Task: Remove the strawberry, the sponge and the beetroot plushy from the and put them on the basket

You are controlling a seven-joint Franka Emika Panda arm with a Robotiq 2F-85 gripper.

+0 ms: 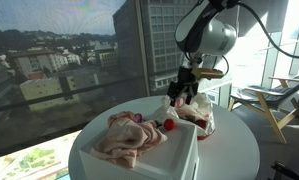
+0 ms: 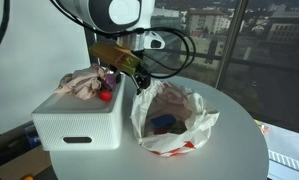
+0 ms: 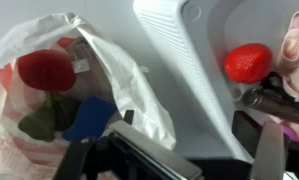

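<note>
Wrist view: fingers (image 3: pixel 269 150) apparently open and empty above the bag (image 3: pixel 129 80); strawberry (image 3: pixel 249 62) already lies on the basket (image 3: pixel 189 60), so descend squarely over the sponge (image 3: pixel 89 115) beside the beetroot (image 3: pixel 46 70), avoiding loose plastic.

— What is shown of the arm (image 1: pixel 211 28)?

— Rounded white shells are seen in both exterior views, shaded to pale grey on the underside. A darker grey round cap (image 2: pixel 122 11) is set into one joint.

— Are any cables noted?

— Thin black cables (image 2: pixel 174 40) are seen looped beside the wrist.

— And the tool (image 1: pixel 182 96)?

— It is finished in black. A tan-coloured block (image 1: pixel 207 72) is fixed just above it. In the wrist view, dark fingers (image 3: pixel 269 150) with a dull metallic sheen are shown along the lower edge, joined to a black body. Screws and markings are too small to be made out.
</note>
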